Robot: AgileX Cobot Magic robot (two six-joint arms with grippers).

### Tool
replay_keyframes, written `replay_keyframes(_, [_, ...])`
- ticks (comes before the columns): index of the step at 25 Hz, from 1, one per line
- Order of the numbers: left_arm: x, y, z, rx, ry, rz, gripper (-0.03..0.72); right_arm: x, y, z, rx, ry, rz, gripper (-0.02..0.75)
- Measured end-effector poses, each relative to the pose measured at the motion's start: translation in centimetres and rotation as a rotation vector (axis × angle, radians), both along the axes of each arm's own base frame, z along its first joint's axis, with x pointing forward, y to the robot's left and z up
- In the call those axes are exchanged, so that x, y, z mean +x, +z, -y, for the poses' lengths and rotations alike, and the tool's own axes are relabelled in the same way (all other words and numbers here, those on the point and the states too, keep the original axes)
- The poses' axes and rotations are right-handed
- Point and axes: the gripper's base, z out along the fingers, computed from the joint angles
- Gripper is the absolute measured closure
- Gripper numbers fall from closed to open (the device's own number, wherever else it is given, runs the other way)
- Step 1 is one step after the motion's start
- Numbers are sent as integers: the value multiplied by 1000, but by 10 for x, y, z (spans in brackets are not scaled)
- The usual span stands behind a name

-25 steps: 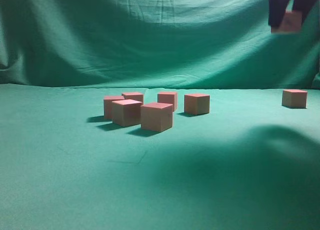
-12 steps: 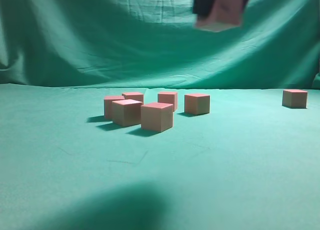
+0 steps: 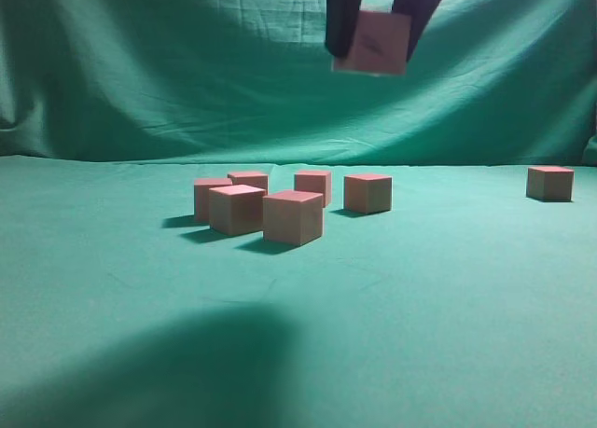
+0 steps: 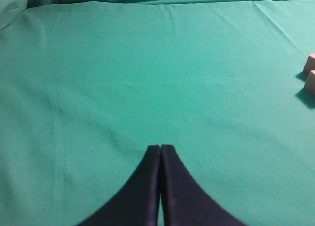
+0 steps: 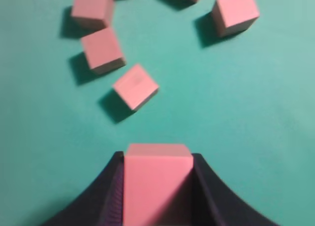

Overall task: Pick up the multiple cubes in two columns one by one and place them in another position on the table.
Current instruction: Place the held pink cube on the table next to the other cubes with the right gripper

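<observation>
My right gripper (image 3: 373,41) hangs high above the table (image 3: 112,288), shut on one pink cube (image 3: 373,42). The right wrist view shows that cube (image 5: 156,184) clamped between both dark fingers (image 5: 206,186), above a cluster of loose cubes (image 5: 135,86). In the exterior view several cubes (image 3: 292,216) stand grouped at mid-table, and a single cube (image 3: 549,183) sits far right. My left gripper (image 4: 160,148) is shut with nothing in it, over bare green cloth; two cube corners (image 4: 310,77) peek in at its right edge.
A draped, wrinkled green backdrop (image 3: 187,74) rises behind the table. A broad dark shadow (image 3: 187,372) lies on the cloth at the front left. Green cloth stretches between the cluster and the lone cube on the right.
My right gripper has carried the held cube from the upper right leftward to above the cluster. Its shadow on the cloth moved left too. The cubes on the table stayed put.
</observation>
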Motion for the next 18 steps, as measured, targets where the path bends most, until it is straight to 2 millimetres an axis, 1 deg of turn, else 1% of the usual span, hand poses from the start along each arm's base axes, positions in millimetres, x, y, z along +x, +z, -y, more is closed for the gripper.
replay_keyframes(4, [0, 0, 0, 0, 0, 0, 688, 7, -17, -5, -29, -28, -13, 486])
replay_keyframes(10, [0, 0, 0, 0, 0, 0, 688, 14, -42, -15, -58, -25, -46, 486])
replay_keyframes(18, [0, 0, 0, 0, 0, 0, 688, 17, -66, -24, -51, -52, -102, 486])
